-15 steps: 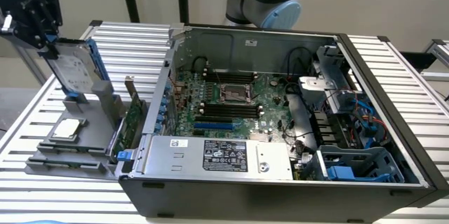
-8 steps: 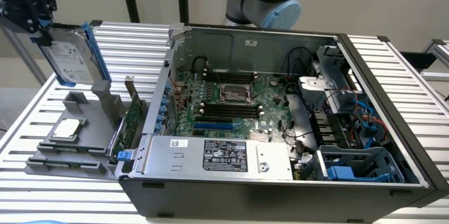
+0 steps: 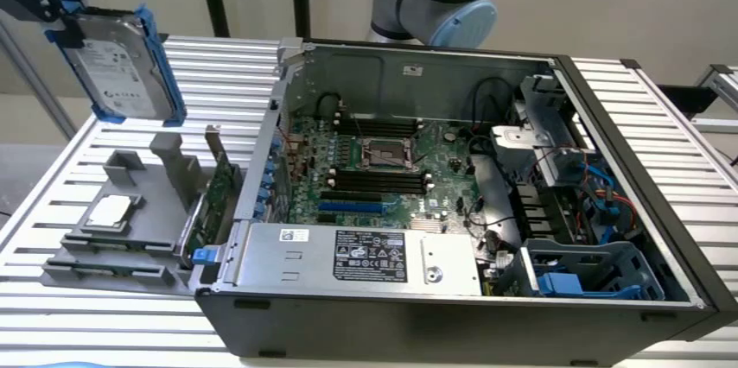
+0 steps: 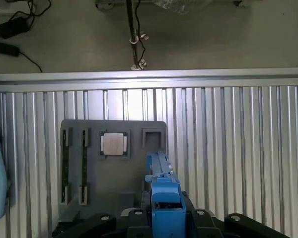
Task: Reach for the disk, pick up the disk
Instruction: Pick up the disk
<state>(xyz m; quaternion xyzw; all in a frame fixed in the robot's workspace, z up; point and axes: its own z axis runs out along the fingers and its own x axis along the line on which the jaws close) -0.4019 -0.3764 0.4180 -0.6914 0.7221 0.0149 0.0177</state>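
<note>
Exterior view gives you the tool clamped on the disk, apparently by its blue rails, holding it upright, clear above the grey tray on your desk.

We find the disk up in the air, clamped at its upper end in the gripper, above the holder tray on the slatted table. The chip lies in the tray. The circuit card stands on edge at the tray's side, toward the exterior view's right, next to the open computer case.
</note>
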